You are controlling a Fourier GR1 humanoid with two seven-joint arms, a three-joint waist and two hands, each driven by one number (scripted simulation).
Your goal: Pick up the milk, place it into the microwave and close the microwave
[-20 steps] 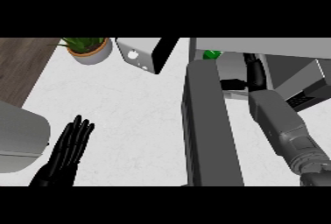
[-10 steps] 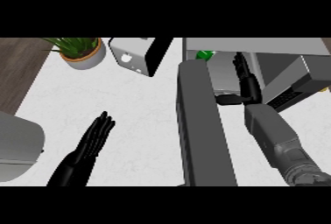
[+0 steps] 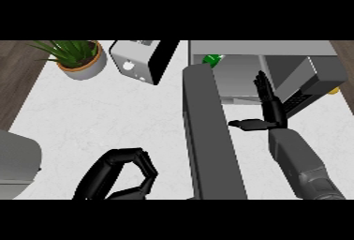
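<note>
1. At the far left a grey rounded appliance (image 3: 17,164) sits at the view's edge, and a green potted plant in a pale pot (image 3: 77,58) and a white toaster with a black side (image 3: 142,61) stand at the back of the white marbled counter (image 3: 104,112); none of these matters to the job
2. The left hand (image 3: 121,176) shows low on the counter, its fingers curled toward the thumb around nothing, touching no task object
3. The dark grey microwave door (image 3: 207,136) stands swung open, running from the oven's front toward the viewer; judging by this, closing it is the step in hand, so the hand should get behind the door's free edge and sweep it round in one arc
4. The milk seems to be the small green-topped carton (image 3: 211,59), just visible inside the grey microwave (image 3: 276,61) at the cavity's left corner; most of it is hidden
5. The right hand (image 3: 266,101) draws back out of the cavity with fingers straight and held together, thumb stuck out sideways toward the door, holding nothing; it should clear the opening before the door swings
</note>
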